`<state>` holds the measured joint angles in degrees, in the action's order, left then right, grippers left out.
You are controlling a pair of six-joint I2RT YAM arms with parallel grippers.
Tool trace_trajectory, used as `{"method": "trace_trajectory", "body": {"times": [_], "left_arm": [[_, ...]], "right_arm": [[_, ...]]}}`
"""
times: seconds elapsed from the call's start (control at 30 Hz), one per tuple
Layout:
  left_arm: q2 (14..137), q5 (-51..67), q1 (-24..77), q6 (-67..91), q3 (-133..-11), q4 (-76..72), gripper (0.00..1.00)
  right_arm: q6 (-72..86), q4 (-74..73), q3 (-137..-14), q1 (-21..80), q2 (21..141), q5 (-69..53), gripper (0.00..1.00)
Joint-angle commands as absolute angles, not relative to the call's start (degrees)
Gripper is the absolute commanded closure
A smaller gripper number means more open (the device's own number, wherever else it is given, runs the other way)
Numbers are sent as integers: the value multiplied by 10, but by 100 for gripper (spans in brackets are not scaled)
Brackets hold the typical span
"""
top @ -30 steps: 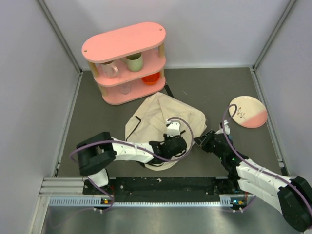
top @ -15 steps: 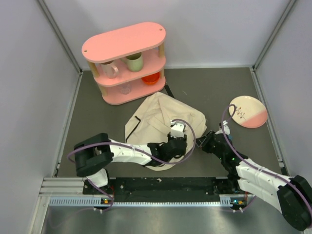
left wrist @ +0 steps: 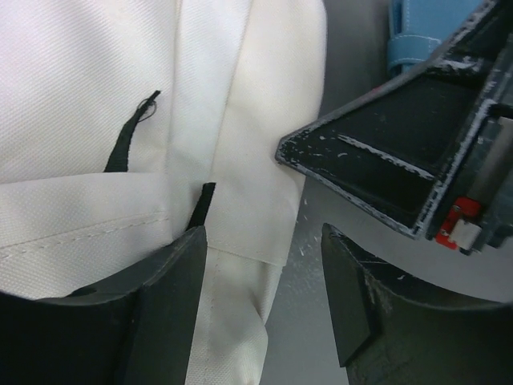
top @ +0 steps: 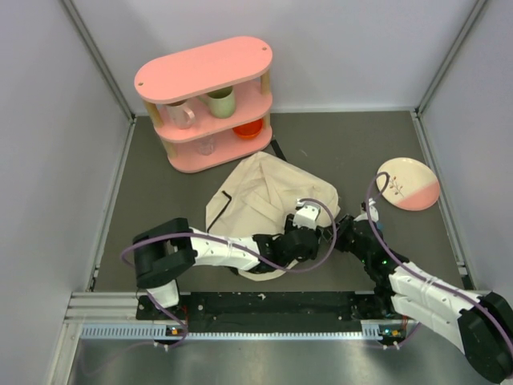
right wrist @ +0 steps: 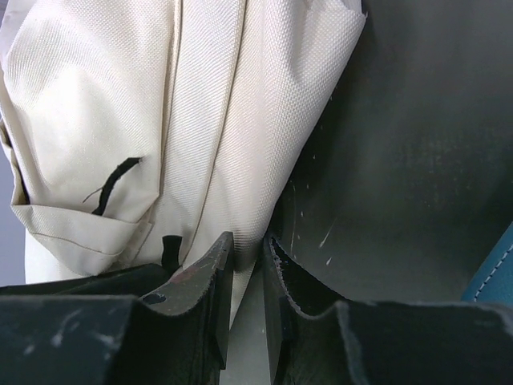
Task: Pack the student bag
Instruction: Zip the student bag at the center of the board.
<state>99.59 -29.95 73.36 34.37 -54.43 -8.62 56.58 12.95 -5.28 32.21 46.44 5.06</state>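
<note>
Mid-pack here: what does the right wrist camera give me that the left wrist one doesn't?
Right wrist only: the right gripper shut on an edge fold of the student bag. Left wrist only: the left gripper open over the fabric, holding nothing, beside the right gripper's black body. Both: cream fabric, black strap ends, dark table.

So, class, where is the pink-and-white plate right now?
In the top view, the plate lies flat on the right side of the table, near the right wall and to the right of the student bag.
</note>
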Motion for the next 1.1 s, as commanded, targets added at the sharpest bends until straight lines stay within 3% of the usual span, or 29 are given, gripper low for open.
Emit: {"method": "trace_trajectory", "body": {"times": [0.0, 0.07, 0.17, 0.3, 0.53, 0.7, 1.07], "left_arm": [[924, -282, 740, 312, -526, -154, 34], [895, -283, 740, 316, -503, -157, 33], [864, -294, 738, 294, -496, -158, 22], [897, -260, 730, 256, -536, -122, 17], [957, -208, 708, 242, -578, -114, 19], [970, -172, 679, 256, -564, -110, 27], [1008, -144, 666, 272, -584, -71, 30]], "right_arm": [[557, 127, -65, 327, 452, 53, 80], [558, 128, -64, 326, 451, 55, 79], [558, 133, -66, 327, 455, 55, 79], [557, 139, -69, 326, 463, 53, 79], [559, 132, -70, 326, 461, 49, 79], [559, 122, -69, 326, 449, 55, 79], [559, 120, -70, 324, 453, 57, 79]]}}
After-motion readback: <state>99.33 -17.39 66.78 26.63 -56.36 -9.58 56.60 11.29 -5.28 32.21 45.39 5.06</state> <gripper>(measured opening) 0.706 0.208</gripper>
